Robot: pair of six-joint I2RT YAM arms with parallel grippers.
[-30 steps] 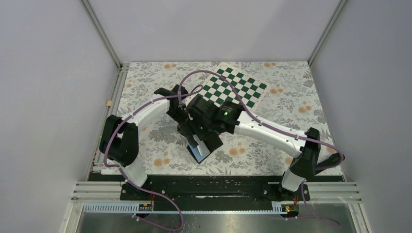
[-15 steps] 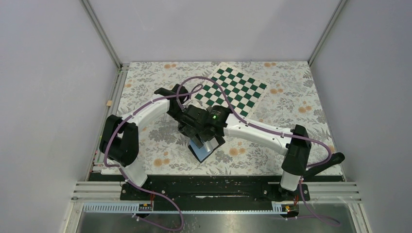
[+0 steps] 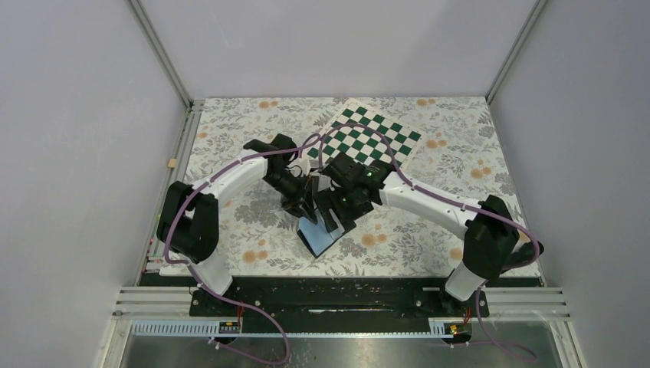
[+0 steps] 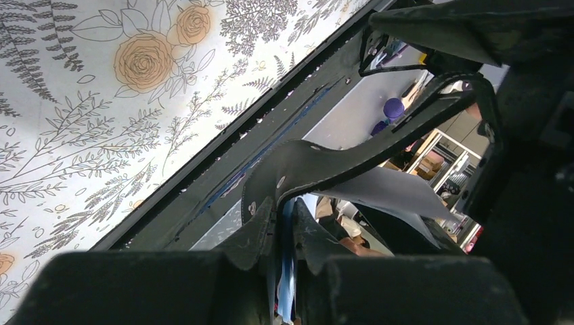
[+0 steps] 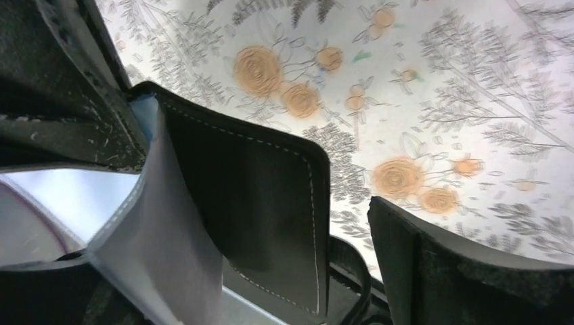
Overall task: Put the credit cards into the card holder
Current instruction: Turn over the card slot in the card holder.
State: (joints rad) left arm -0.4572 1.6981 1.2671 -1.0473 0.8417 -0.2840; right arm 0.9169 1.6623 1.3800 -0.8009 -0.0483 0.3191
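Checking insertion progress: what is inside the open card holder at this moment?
Inside the card holder a pale glossy sheet and a thin blue edge show. Its black flap hides any pockets and cards.

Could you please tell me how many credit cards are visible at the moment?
None clearly: the left gripper pinches the open card holder itself, which has a light blue lining. Some may be hidden from these views.

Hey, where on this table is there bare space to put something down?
Bare cloth at the far left, beyond the left arm; more to the right of the checkered board. Crowded mid-table, where left gripper and right gripper meet over the card holder.
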